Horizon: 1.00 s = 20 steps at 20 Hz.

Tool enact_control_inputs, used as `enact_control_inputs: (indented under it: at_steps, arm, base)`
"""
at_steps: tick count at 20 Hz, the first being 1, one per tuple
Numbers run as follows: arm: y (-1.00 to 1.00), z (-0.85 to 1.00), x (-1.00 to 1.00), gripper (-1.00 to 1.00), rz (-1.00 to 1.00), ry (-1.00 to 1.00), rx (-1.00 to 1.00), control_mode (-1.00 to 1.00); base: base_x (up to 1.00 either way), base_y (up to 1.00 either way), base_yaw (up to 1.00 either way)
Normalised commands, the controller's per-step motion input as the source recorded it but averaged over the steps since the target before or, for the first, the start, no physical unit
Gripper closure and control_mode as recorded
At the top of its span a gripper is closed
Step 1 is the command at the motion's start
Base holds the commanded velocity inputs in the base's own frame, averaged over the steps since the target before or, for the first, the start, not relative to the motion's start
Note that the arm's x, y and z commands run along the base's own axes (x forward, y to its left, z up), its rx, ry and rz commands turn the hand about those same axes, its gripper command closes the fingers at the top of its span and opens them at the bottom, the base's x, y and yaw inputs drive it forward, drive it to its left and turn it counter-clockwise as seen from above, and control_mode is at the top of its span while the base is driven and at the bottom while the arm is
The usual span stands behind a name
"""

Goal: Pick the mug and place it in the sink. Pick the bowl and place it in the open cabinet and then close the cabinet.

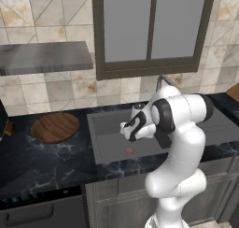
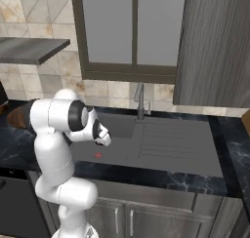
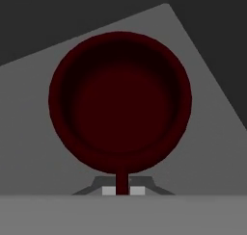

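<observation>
Risk is arising while I am holding my pincer (image 3: 123,190) empty above the mug in the sink (image 1: 112,145): coming down too hard could be tipping or bouncing the mug in the basin.

No readable text, labels, brand names or numbers can be made out anywhere, honestly. Nothing is printed on the mug (image 3: 120,101), and nothing is marked on the sink (image 2: 171,144), the bowl (image 1: 55,127) or the cabinet (image 2: 215,47). The small red dot to be seen on the sink floor is the mug itself, and no lettering is carried by it.
</observation>
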Motion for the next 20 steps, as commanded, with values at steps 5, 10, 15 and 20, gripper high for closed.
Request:
enact_control_inputs:
  at_steps: [5,10,15,20]
  arm:
    - [-0.02,-0.21,0.38,1.0,0.0,0.03,0.0,-1.0]
    - [-0.16,-0.5,0.35,1.0,0.0,0.0,0.0,-1.0]
    - [-0.3,-0.58,0.43,1.0,0.0,0.0,0.0,-1.0]
    - [-0.06,-0.48,0.25,1.0,0.0,0.0,0.0,-1.0]
  base:
    - [0.0,0.0,0.0]
    - [0.0,0.0,0.0]
    - [0.0,0.0,0.0]
    - [0.0,0.0,0.0]
